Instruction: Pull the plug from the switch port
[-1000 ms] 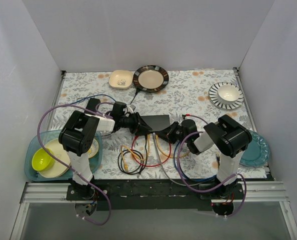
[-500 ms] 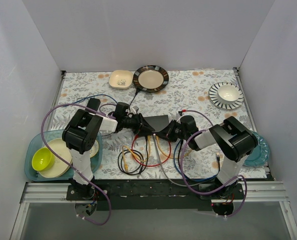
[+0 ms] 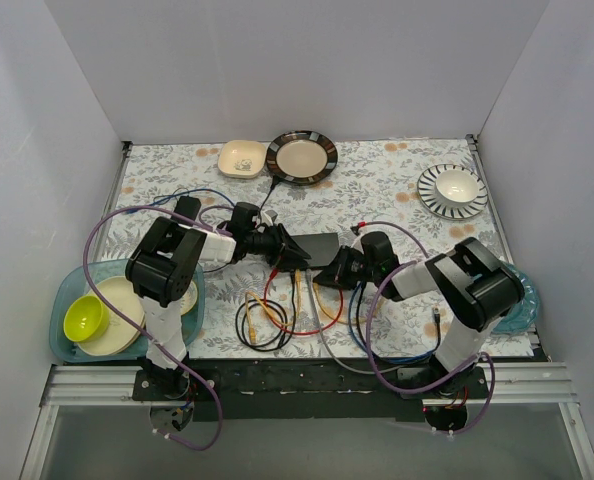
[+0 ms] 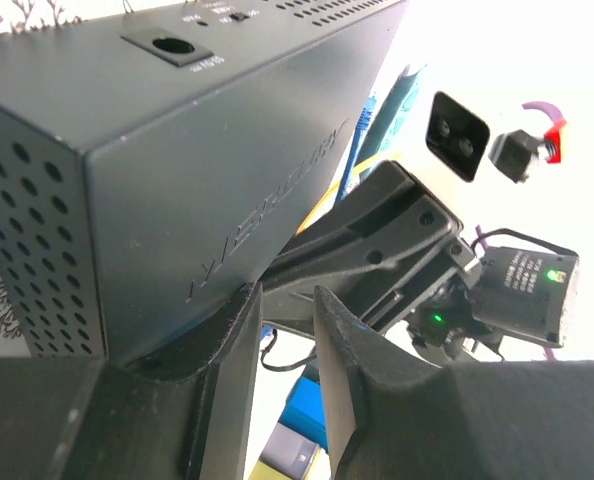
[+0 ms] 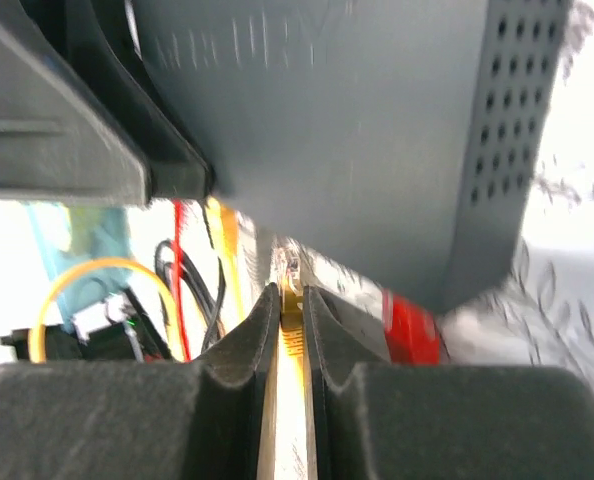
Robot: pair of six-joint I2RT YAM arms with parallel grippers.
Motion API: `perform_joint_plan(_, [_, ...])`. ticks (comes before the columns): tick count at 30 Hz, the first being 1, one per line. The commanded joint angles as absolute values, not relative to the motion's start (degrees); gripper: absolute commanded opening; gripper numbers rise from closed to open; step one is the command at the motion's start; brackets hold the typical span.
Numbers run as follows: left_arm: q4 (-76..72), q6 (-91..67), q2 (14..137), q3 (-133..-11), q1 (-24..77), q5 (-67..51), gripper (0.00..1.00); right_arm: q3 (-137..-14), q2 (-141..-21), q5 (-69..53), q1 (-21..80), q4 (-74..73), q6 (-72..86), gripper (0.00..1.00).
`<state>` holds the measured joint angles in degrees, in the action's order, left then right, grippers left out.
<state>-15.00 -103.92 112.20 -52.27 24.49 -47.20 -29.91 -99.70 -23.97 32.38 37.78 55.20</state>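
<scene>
Right gripper [image 5: 290, 298] up close: clenched tight on the yellow plug [image 5: 290, 345], its clear tip right at the edge of the switch [image 5: 347, 130], mid-table between my arms. Left gripper [image 4: 285, 300] is nearly closed at the switch's corner, but I can't tell if it's gripping. The embossed lettering is too skewed to read.

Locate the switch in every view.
Top external: switch just left of picture centre.
Left wrist: switch fills the upper left.
Right wrist: switch fills the top.
Shared landmark: right end effector at its socket edge, pinching a yellow cable.
</scene>
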Motion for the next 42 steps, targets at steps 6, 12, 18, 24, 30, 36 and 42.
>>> perform_joint_plan(6, [-11.43,-101.95,111.62,-52.91,23.38,-42.45,0.28,-29.44,-82.02,-7.4,31.99,7.05,41.49,0.01])
perform_joint_plan(12, [-9.14,-100.64,109.6,-54.23,22.85,-41.92,0.3,-32.51,-77.34,1.74,30.5,-9.03,35.96,0.01])
perform_joint_plan(18, [-8.0,-100.02,108.11,-54.4,22.33,-40.87,0.32,-31.29,-67.69,3.78,30.67,-5.12,34.89,0.41])
perform_joint_plan(24, [-7.12,-99.49,108.19,-55.72,22.15,-40.69,0.33,-36.12,-69.15,-6.66,31.99,6.4,38.05,0.54])
perform_joint_plan(30, [-6.94,-99.32,108.9,-55.55,22.15,-41.04,0.33,-38.41,-83.22,-14.15,36.47,13.0,41.91,0.49])
perform_joint_plan(36, [-6.86,-99.41,109.34,-55.02,22.15,-41.22,0.33,-36.04,-91.57,-17.66,38.58,22.14,48.16,0.43])
perform_joint_plan(42, [-2.21,-97.21,109.42,-56.33,22.06,-39.12,0.33,-36.91,-97.99,-16.44,38.41,26.8,55.01,0.43])
